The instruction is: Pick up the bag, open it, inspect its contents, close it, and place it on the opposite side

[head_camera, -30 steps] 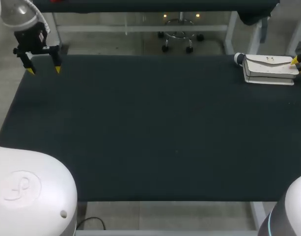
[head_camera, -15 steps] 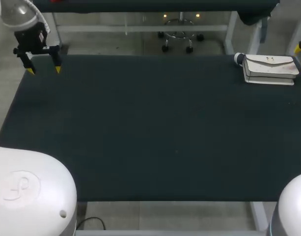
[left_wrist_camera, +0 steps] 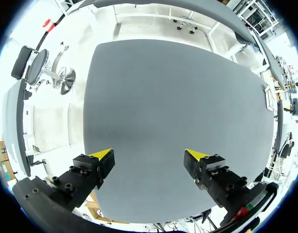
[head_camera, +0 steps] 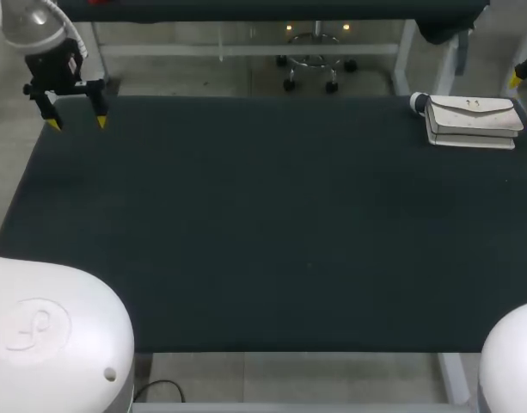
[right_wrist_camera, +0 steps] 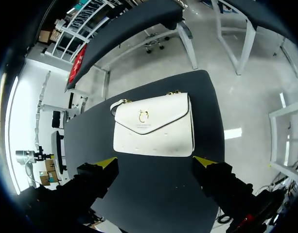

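1. Table (head_camera: 272,224): dark top that carries only the task's item.
2. Bag (head_camera: 471,120): white flap handbag at about 2 o'clock on the table, close to the far right corner. It appears to lie flat with the flap face up. There is a gold-coloured clasp at the flap's point and gold fittings along the far edge. A pale strap end shows at its 9 o'clock side.
3. Bag, contents: the flap is down and fastened as far as can be seen in the right wrist view (right_wrist_camera: 156,126). The inside is hidden, so no contents can be listed.
4. Left gripper (head_camera: 77,123): at about 10 o'clock, over the far left corner and well apart from the bag. Its fingers are spread with nothing between them, which the left wrist view (left_wrist_camera: 149,158) also shows.
5. Right gripper (right_wrist_camera: 156,162): raised off the bag, at about 2 o'clock beyond it, with one yellow tip showing at the head view's edge. Its fingers are released wide, and the bag lies ahead of them, untouched.
6. Progress, as judged:
   - No gripper holds the bag, and it rests closed on the right side.
   - The pictures do not show whether it awaits pick-up or is already delivered.
   - If it awaits pick-up, every step remains: lift, open, inspect, close and place at 9 to 10 o'clock.
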### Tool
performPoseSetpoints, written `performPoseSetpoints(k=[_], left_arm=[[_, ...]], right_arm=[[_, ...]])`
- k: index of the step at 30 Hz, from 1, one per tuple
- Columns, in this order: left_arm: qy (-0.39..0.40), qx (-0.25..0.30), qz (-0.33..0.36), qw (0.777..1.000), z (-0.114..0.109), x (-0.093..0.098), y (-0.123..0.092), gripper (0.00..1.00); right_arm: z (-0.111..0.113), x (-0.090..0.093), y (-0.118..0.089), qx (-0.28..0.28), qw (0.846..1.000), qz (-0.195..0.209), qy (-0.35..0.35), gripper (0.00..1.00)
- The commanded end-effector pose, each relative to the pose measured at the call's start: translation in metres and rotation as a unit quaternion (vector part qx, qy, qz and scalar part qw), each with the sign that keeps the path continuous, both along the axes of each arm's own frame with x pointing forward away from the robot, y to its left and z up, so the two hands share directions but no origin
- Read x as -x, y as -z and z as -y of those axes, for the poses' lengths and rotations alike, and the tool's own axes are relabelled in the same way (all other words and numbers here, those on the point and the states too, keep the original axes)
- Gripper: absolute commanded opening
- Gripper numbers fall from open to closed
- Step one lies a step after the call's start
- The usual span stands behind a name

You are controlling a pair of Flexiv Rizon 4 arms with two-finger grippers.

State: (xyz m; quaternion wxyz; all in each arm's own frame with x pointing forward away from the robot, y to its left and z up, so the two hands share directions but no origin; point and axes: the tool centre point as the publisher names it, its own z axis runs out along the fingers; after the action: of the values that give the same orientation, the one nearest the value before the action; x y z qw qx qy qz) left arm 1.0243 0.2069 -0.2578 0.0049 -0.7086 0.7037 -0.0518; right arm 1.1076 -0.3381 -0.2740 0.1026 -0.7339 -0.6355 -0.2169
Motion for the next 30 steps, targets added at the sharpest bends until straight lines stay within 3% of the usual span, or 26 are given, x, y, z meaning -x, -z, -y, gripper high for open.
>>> performPoseSetpoints(k=[1,11,30], left_arm=[[-0.001,-0.001,0.000,1.000,0.000,0.000,-0.001,1.00],[-0.001,-0.001,0.000,1.000,0.000,0.000,-0.001,1.00],[-0.001,-0.001,0.000,1.000,0.000,0.000,-0.001,1.00]], right_arm=[[-0.019,0.031,-0.011,0.180,0.976,0.095,0.082,1.00],[-0.045,0.048,-0.022,0.229,0.966,0.091,0.077,1.00],[-0.063,0.051,-0.030,0.219,0.972,0.064,0.051,1.00]])
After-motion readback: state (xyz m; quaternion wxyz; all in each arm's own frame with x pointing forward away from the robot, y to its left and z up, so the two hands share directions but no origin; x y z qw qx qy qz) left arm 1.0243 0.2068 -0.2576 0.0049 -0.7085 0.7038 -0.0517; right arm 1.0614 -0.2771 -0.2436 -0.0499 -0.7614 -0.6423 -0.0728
